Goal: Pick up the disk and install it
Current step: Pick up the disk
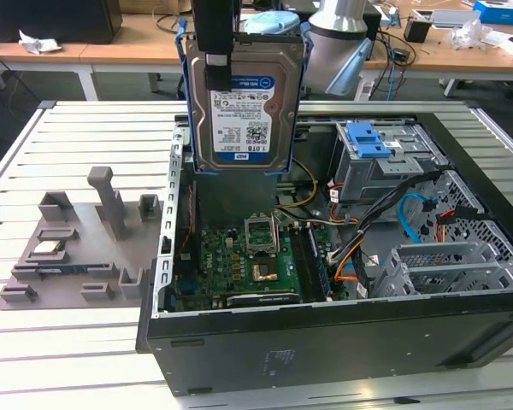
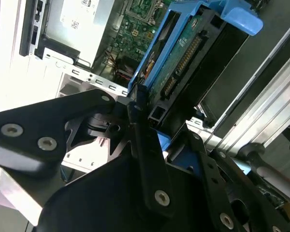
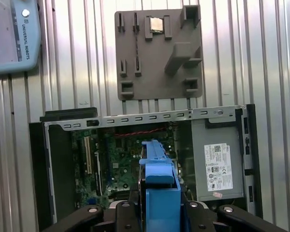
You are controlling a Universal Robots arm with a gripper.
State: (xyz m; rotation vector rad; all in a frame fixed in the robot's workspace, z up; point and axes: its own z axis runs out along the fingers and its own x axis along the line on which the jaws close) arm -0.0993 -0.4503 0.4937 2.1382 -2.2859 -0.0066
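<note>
The disk (image 1: 244, 107), a silver-grey hard drive with a white-and-blue label in a bright blue plastic frame, hangs upright above the back of the open computer case (image 1: 325, 342). My gripper (image 1: 215, 64) comes down from above and is shut on the disk's upper edge, one black finger lying over its labelled face. In the second wrist view the black fingers (image 2: 137, 113) clamp the blue frame, and the disk's (image 2: 183, 48) connector edge faces up towards the gripper. In the first wrist view the blue frame of the disk (image 3: 159, 188) sits between the finger bases, over the motherboard (image 3: 121, 164).
Inside the case are the motherboard (image 1: 252, 256), a grey drive bay with a blue handle (image 1: 368, 141), cables and a metal cage (image 1: 445, 265). A grey power supply box (image 3: 217, 164) sits at one end. A grey fixture plate (image 1: 77, 248) lies on the slatted table beside the case.
</note>
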